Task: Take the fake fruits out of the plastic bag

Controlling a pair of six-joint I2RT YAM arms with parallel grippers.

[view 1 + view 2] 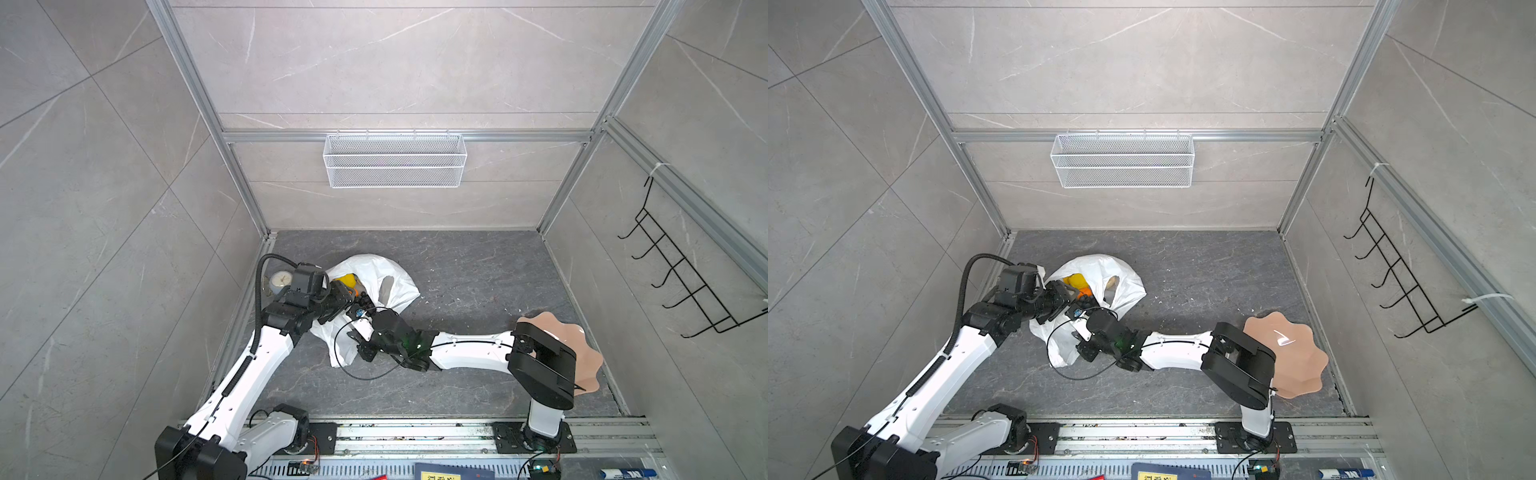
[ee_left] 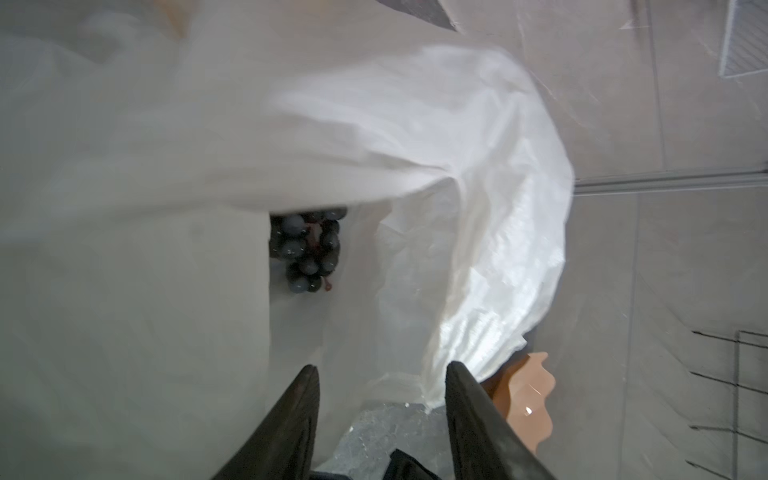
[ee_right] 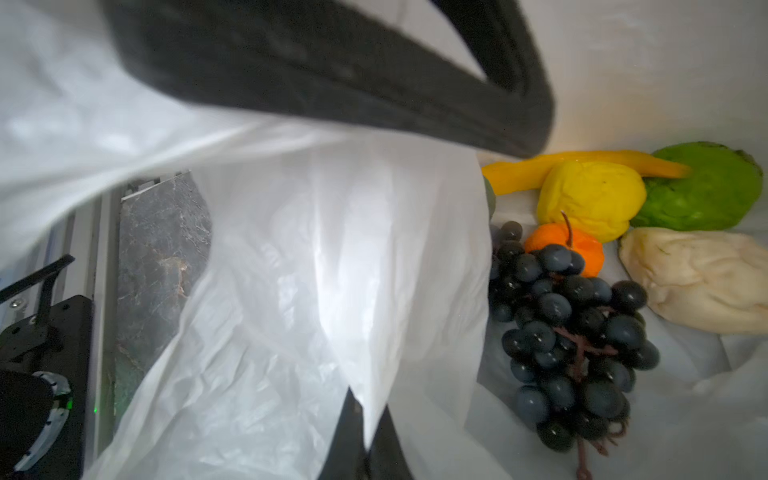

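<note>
The white plastic bag [image 1: 386,274] lies on the dark floor at the left, its mouth facing the arms. In the right wrist view the fake fruits lie inside it: a dark grape bunch [image 3: 569,345], an orange [image 3: 582,249], a yellow piece [image 3: 590,199], a banana [image 3: 523,172], a bumpy green piece [image 3: 706,191] and a cream piece [image 3: 698,282]. My right gripper [image 3: 370,419] is shut on the bag's film at the mouth. My left gripper [image 2: 382,368] stands open at the mouth, nothing between its fingers, with the grapes [image 2: 307,249] ahead of it.
A wavy pink plate [image 1: 1300,353] sits at the right, partly under my right arm's elbow. A white mesh basket [image 1: 395,160] hangs on the back wall and a black hook rack [image 1: 681,282] on the right wall. A round white object [image 1: 280,282] lies by the left wall.
</note>
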